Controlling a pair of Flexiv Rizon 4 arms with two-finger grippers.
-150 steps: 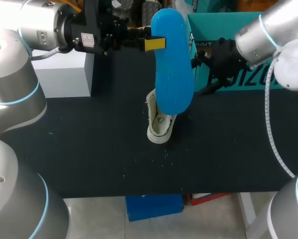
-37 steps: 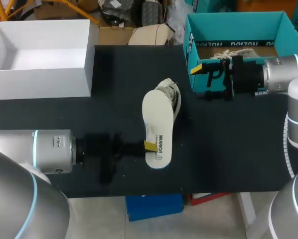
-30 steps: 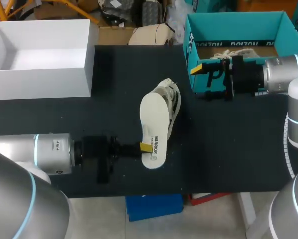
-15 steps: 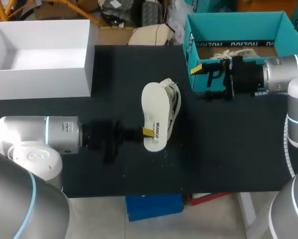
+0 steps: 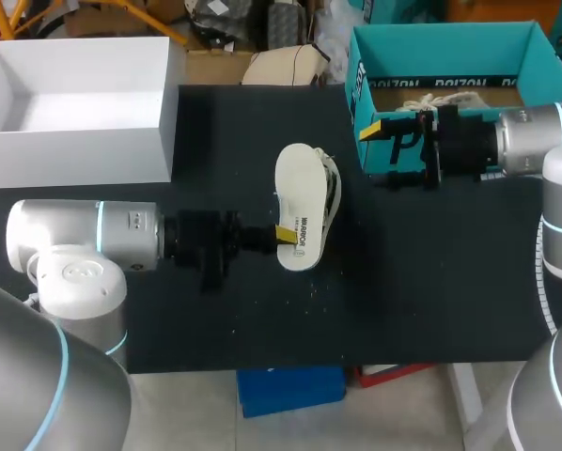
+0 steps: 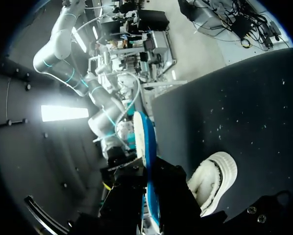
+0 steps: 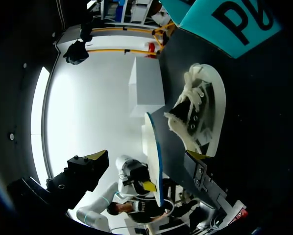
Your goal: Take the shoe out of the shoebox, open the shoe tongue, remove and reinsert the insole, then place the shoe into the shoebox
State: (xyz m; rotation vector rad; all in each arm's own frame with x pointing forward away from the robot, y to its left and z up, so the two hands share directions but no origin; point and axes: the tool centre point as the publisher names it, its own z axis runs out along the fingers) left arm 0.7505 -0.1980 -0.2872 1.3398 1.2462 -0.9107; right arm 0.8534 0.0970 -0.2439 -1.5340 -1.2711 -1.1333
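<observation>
The white insole [image 5: 300,202], blue underneath, hangs over the middle of the table with my left gripper [image 5: 283,233] shut on its near end. In the left wrist view the insole [image 6: 144,142] runs edge-on out from between the fingers. The cream shoe [image 5: 331,193] stands on its sole right beside and partly under the insole, its opening towards the insole [image 7: 153,156] in the right wrist view. My right gripper [image 5: 386,150] stands open against the front wall of the teal shoebox [image 5: 441,56], holding nothing, with the shoe [image 7: 198,115] ahead of its fingers.
A white open box [image 5: 74,94] stands at the back left. Inside the teal shoebox lie the laces of another shoe [image 5: 422,101]. The black table [image 5: 431,282] is bare at the front right.
My left gripper has carried the insole away from the front edge and a little right, so it now sits over the shoe. The right arm has not moved.
</observation>
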